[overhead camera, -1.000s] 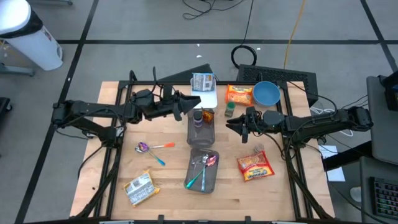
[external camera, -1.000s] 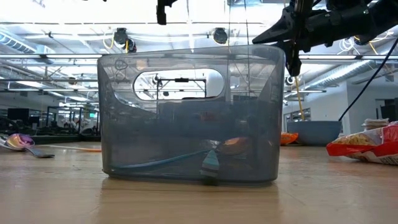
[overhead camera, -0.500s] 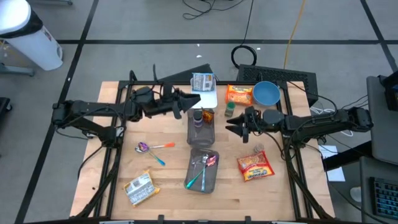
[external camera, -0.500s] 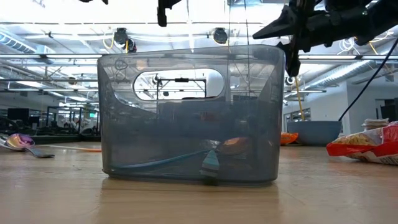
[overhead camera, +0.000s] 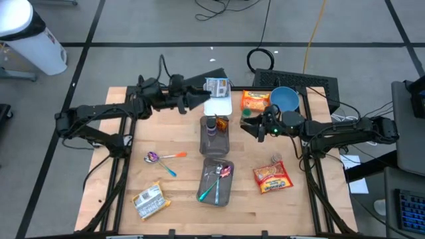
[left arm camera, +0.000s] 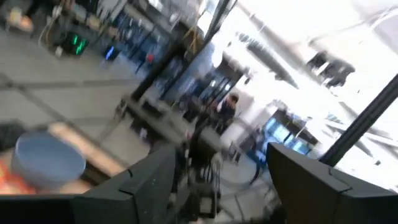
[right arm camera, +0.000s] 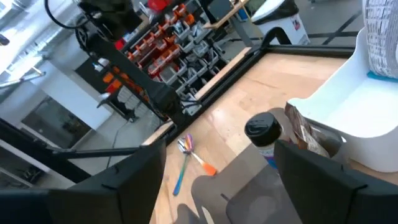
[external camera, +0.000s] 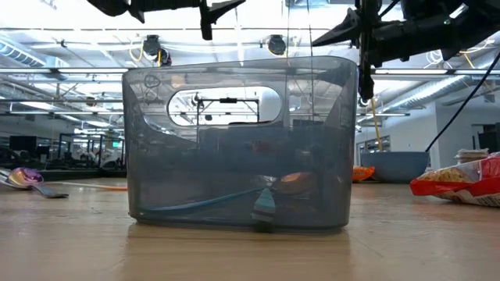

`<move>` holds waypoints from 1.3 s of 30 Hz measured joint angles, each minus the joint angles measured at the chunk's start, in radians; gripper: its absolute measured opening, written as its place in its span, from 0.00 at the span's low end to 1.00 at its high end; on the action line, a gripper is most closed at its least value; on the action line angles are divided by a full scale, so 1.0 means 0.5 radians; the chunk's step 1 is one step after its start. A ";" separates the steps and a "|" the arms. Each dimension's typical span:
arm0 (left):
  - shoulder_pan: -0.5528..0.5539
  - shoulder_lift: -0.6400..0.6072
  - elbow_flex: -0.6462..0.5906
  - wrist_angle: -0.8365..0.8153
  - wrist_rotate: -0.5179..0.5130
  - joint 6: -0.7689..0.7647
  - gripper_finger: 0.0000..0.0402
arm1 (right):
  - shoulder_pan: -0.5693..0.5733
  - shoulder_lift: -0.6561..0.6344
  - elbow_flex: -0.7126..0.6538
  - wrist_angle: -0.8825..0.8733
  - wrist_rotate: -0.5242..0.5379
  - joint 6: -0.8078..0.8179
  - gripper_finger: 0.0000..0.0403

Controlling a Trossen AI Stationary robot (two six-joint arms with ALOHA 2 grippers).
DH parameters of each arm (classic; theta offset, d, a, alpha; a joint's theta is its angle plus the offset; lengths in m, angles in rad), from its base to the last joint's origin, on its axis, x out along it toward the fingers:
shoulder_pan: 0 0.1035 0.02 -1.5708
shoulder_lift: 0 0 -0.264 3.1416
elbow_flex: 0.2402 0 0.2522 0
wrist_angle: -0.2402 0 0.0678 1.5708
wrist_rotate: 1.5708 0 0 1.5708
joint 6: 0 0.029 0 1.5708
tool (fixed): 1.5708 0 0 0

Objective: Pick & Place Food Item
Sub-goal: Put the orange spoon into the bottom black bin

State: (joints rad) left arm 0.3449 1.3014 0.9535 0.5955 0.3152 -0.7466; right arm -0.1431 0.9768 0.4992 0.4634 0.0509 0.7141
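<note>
Food packets lie flat on the wooden table: an orange one at the far side, a red-orange one at the near right, a silver one at the near left. Another packet stands on a white tray. A grey bin at mid-table holds a dark-capped bottle and a small packet. My left gripper hangs open above the table beside the tray's left side. My right gripper hangs open just right of that bin, pointing toward it. Neither holds anything.
A second grey bin with utensils stands nearer the front edge and fills the low view. A blue bowl sits at the far right. A spoon and a blue utensil lie left of the bins.
My left gripper has swung from over the mid-table bin's left corner toward the far edge, ending beside the white tray. My right gripper has shifted slightly toward the far edge and rolled a little. Nothing on the table has moved.
</note>
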 joint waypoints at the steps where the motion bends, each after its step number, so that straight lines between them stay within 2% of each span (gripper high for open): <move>1: 0.024 0.000 0.000 0.063 0.003 -0.003 0.67 | -0.003 0.000 0.000 0.010 0.000 0.001 0.74; 11: 0.166 0.000 0.000 0.410 -0.022 -0.045 0.68 | -0.003 0.000 0.000 0.171 0.013 -0.047 0.74; 20: 0.092 0.000 0.000 0.372 -0.061 0.071 0.68 | -0.003 -0.001 0.000 0.326 0.015 -0.037 0.73; 25: 0.035 0.000 0.000 0.373 -0.158 -0.119 0.68 | -0.003 -0.001 0.000 0.403 0.008 0.037 0.73; 28: 0.016 0.000 0.000 0.372 -0.127 -0.176 0.68 | -0.003 -0.001 0.000 0.397 0.002 0.020 0.73; 30: -0.002 0.000 0.000 0.372 -0.060 -0.125 0.68 | -0.003 -0.001 0.000 0.400 0.002 0.014 0.73; 35: -0.080 -0.003 0.000 0.364 -0.051 0.001 0.68 | -0.003 -0.001 0.000 0.498 0.017 0.090 0.73; 39: -0.130 -0.099 0.014 0.058 -0.064 0.135 0.68 | -0.003 -0.001 0.000 0.595 -0.004 0.044 0.72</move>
State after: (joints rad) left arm 0.2798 1.2518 0.9607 0.6246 0.2834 -0.6791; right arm -0.1448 0.9762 0.4992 0.7611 0.0490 0.7360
